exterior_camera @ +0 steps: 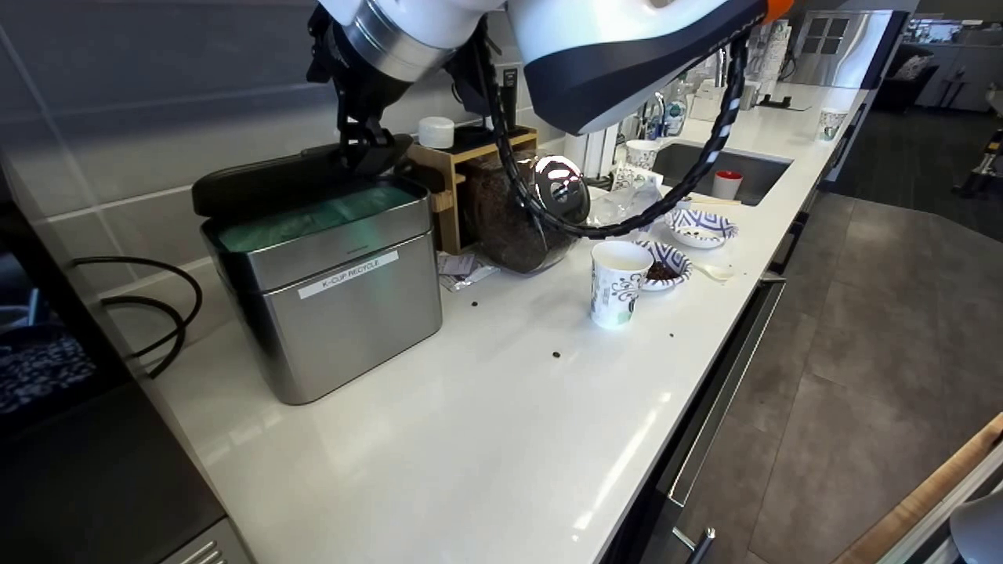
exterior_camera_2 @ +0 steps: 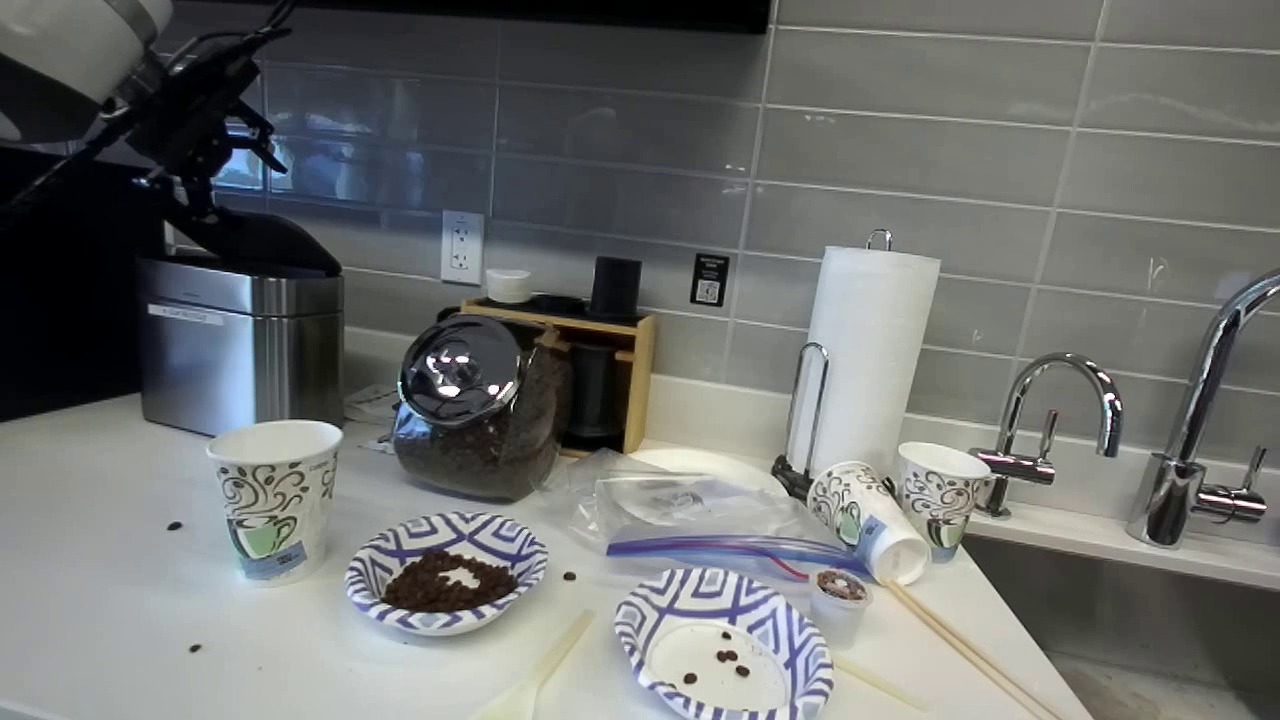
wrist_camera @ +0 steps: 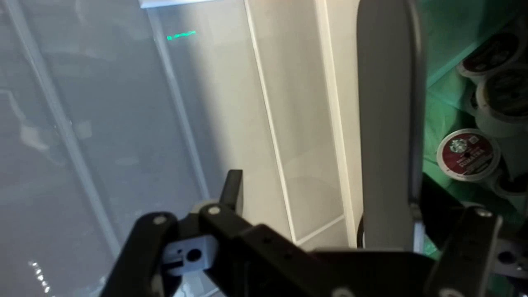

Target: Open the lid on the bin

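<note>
The bin is a brushed-steel box with a green lining; it shows in both exterior views (exterior_camera: 368, 305) (exterior_camera_2: 240, 360). Its lid is raised and tilted, looking dark in both exterior views (exterior_camera: 258, 184) (exterior_camera_2: 265, 240). In the wrist view the lid (wrist_camera: 385, 123) is a grey panel with a rounded edge, beside the green lining (wrist_camera: 439, 107) and several coffee pods (wrist_camera: 468, 154). My gripper (wrist_camera: 334, 192) is open, fingers wide apart. One finger is on the lining side of the lid, the other apart on the wall side. The gripper is at the lid in both exterior views (exterior_camera: 364, 149) (exterior_camera_2: 240, 180).
A tiled wall (wrist_camera: 247, 123) stands close behind the bin. A dark appliance (exterior_camera: 94, 439) stands beside it. A wooden box (exterior_camera: 447, 188) and a bean jar (exterior_camera: 509, 211) stand on its other side. A paper cup (exterior_camera: 615, 286) and patterned bowls (exterior_camera_2: 450, 600) are on the counter.
</note>
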